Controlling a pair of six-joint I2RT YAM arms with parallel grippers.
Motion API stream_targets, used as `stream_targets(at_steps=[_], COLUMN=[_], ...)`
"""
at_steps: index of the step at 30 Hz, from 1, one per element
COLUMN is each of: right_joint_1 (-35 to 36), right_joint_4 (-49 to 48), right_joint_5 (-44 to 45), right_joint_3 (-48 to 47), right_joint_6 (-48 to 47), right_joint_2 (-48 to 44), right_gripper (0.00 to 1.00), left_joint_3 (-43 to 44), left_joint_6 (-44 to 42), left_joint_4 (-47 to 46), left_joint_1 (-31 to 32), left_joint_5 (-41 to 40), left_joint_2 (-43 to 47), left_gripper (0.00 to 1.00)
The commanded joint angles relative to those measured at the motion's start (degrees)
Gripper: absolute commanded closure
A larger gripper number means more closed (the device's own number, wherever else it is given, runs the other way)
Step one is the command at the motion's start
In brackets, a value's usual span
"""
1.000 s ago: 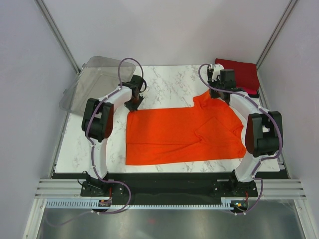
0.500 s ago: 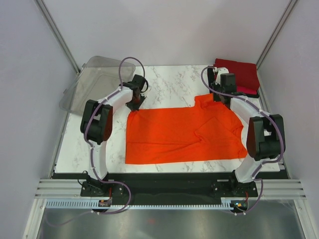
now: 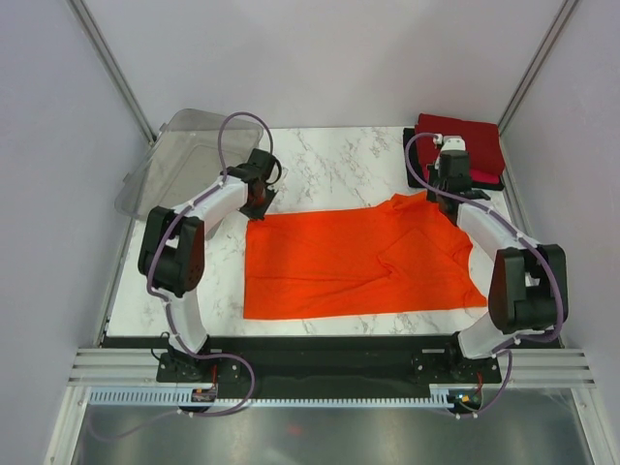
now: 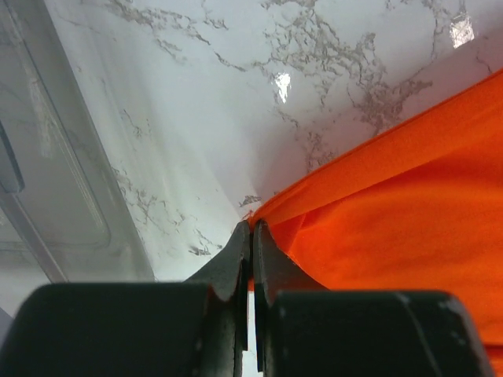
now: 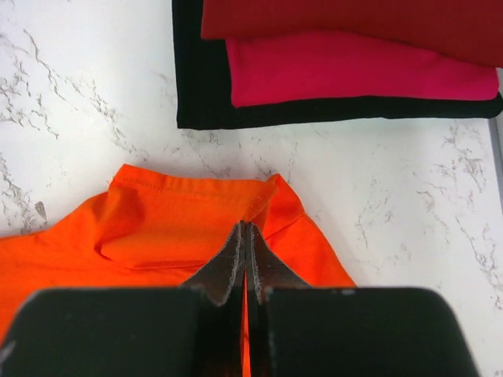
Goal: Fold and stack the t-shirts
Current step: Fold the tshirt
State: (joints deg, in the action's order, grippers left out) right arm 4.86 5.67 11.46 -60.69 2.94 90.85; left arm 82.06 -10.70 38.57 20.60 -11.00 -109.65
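Observation:
The bright orange t-shirt [image 3: 358, 260] lies spread over the marble table [image 3: 329, 165]. My left gripper [image 3: 257, 203] sits at its far left corner, jaws shut on the cloth's edge [image 4: 271, 212]; the fingertips meet at the left gripper [image 4: 251, 229]. At the shirt's far right end, my right gripper [image 3: 444, 194] is shut on a fold of orange cloth [image 5: 196, 220] near a hemmed edge, with the right gripper [image 5: 246, 229] pinching it. Folded t-shirts [image 3: 467, 145] are stacked at the far right: dark red [image 5: 354, 23] on top, pinkish-red [image 5: 346, 75] beneath, black [image 5: 196, 86] at the bottom.
A clear plastic bin [image 3: 174, 160] rests tilted at the far left corner, its wall [image 4: 47, 157] close beside the left gripper. Grey walls and metal frame posts enclose the table. Both arm bases stand at the near edge.
The left gripper has shut on the shirt's far left corner. The right arm has moved right with the cloth, drawing the shirt's far right part out toward the folded stack.

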Motion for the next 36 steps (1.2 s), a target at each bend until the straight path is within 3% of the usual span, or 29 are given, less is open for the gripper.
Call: stream_targets(at_steps=[1, 8, 18, 31, 36], right_joint_1=[-0.03, -0.64, -4.51, -4.51, -7.59], right_joint_4=[-2.07, -1.28, 3.55, 8.12, 10.58], right_joint_5=[2.94, 5.5, 1.55, 4.26, 4.79], right_joint_3=[1.44, 6.27, 9.79, 18.67, 19.73], right_joint_6=[3.12, 4.88, 11.82, 23.6, 26.06], right_joint_2=[-4.79, -10.42, -18.33, -29.59, -32.13], right_gripper=[1.0, 1.0, 1.0, 1.0, 1.0], left_joint_3=[-1.64, -4.89, -7.79, -12.18, -14.47], left_joint_6=[2.7, 4.63, 7.36, 9.81, 12.54], left_joint_4=[-1.39, -1.48, 0.37, 2.56, 2.65], left_joint_1=[-0.03, 0.14, 3.39, 7.09, 7.09], left_joint_5=[-0.34, 0.11, -0.16, -7.97, -7.98], left_joint_2=[4.7, 6.99, 11.91, 15.6, 17.45], left_gripper=[0.98, 0.98, 0.98, 0.98, 0.98])
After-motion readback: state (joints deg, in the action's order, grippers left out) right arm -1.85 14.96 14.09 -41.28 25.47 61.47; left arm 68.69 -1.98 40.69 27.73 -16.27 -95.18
